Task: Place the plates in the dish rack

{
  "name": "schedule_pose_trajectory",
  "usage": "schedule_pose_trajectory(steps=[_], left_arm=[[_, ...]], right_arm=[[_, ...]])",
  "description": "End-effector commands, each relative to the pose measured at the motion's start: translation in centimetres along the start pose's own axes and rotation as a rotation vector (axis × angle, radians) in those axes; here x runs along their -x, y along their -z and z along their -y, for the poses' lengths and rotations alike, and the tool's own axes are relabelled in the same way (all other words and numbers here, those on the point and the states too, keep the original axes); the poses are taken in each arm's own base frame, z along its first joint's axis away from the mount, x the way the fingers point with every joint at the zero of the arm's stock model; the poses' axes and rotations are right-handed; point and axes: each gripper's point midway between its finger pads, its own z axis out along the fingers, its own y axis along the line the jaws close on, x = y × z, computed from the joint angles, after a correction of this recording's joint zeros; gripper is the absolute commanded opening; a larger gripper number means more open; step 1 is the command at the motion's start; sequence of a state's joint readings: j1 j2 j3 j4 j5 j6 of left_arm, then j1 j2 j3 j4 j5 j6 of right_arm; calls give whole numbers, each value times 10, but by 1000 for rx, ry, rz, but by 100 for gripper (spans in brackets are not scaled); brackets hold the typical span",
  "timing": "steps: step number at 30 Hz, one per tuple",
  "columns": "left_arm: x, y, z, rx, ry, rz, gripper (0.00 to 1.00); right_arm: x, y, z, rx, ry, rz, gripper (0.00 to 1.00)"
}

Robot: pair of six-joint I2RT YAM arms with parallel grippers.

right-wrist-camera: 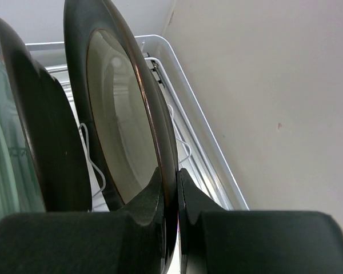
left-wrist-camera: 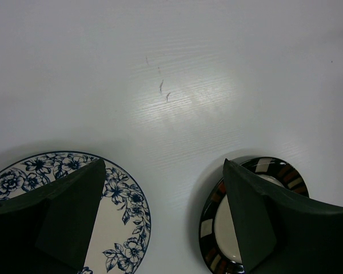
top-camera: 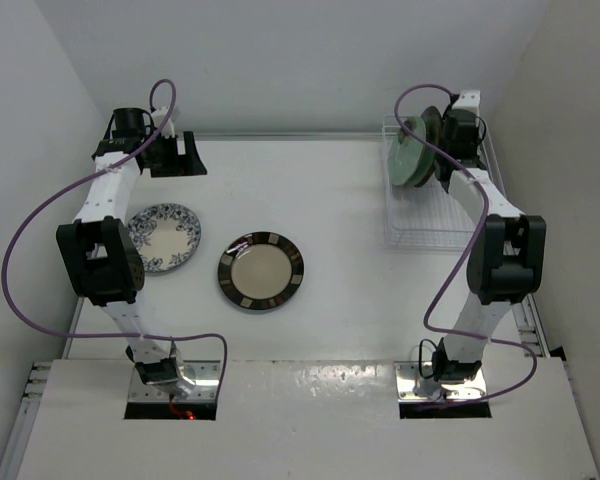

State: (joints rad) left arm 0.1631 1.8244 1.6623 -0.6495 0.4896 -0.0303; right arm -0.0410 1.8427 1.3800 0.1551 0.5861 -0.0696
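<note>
Pinching a dark-rimmed plate (right-wrist-camera: pixel 120 114) in the dish rack (right-wrist-camera: pixel 186 77): right hand (right-wrist-camera: pixel 178 177).

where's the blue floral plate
In the top view the blue floral plate lies flat at left, beside the left arm, with the striped-rim plate to its right.

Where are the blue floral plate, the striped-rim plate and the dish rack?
blue floral plate (top-camera: pixel 170 235): top external view, on its pale centre.
striped-rim plate (top-camera: pixel 261 270): top external view, on its cream centre.
dish rack (top-camera: pixel 425 222): top external view, on the bare wire floor near its front edge.
</note>
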Motion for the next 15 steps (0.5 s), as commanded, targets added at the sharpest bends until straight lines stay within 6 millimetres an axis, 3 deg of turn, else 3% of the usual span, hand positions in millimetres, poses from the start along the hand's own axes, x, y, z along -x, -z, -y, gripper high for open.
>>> schedule_pose_trajectory(steps=[1,7,15], left_arm=[[12,11,9,-11,-36,43,88],[4,8,7,-11,-37,25,90],[-6,9,3,8,-46,-3,90]], right_arm=[[46,2,14,-37,-163,152,0],[31,-4,-6,27,-189,100,1],[27,-10,-23,96,-182,81,11]])
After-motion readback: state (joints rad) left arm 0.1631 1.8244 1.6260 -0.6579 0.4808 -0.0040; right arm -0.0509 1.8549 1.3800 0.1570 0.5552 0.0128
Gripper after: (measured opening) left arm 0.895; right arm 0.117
